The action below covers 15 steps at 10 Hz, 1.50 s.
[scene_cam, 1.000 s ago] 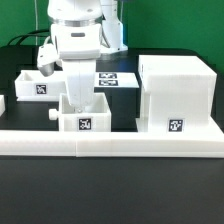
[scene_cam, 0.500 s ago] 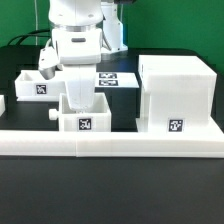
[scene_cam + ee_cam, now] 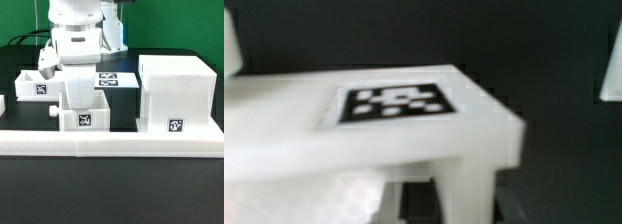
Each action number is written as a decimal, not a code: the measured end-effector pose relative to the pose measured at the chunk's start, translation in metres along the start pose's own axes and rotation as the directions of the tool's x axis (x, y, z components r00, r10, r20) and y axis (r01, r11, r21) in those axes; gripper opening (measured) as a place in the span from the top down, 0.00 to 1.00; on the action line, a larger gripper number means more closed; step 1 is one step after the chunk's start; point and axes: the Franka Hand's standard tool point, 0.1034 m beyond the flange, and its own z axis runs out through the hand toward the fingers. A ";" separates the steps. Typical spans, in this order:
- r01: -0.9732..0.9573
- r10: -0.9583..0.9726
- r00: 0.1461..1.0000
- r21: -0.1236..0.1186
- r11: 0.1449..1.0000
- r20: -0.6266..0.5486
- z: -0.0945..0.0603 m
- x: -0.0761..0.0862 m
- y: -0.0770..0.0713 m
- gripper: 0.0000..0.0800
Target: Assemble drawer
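A small white drawer box (image 3: 85, 119) with a tag on its front and a knob on its side sits left of centre, behind the front rail. My gripper (image 3: 78, 97) reaches down into it from above, its fingers shut on the box's wall. The big white drawer housing (image 3: 175, 95) stands on the exterior view's right, a small gap away from the box. The wrist view shows the box's tagged face (image 3: 393, 103) close up and blurred; the fingertips are not distinct there.
A second small drawer box (image 3: 34, 85) lies at the back on the exterior view's left. The marker board (image 3: 115, 80) lies flat behind the gripper. A long white rail (image 3: 110, 145) runs across the front.
My gripper has closed on the small drawer box's wall; its fingers were open a second ago.
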 end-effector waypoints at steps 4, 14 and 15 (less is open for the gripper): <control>-0.022 0.022 1.000 -0.014 1.000 0.001 -0.003 0.002 0.003 0.94; -0.089 0.089 0.996 -0.055 0.995 0.006 -0.033 0.018 0.004 0.95; -0.095 0.096 0.995 -0.066 0.993 -0.002 -0.024 0.019 0.007 0.95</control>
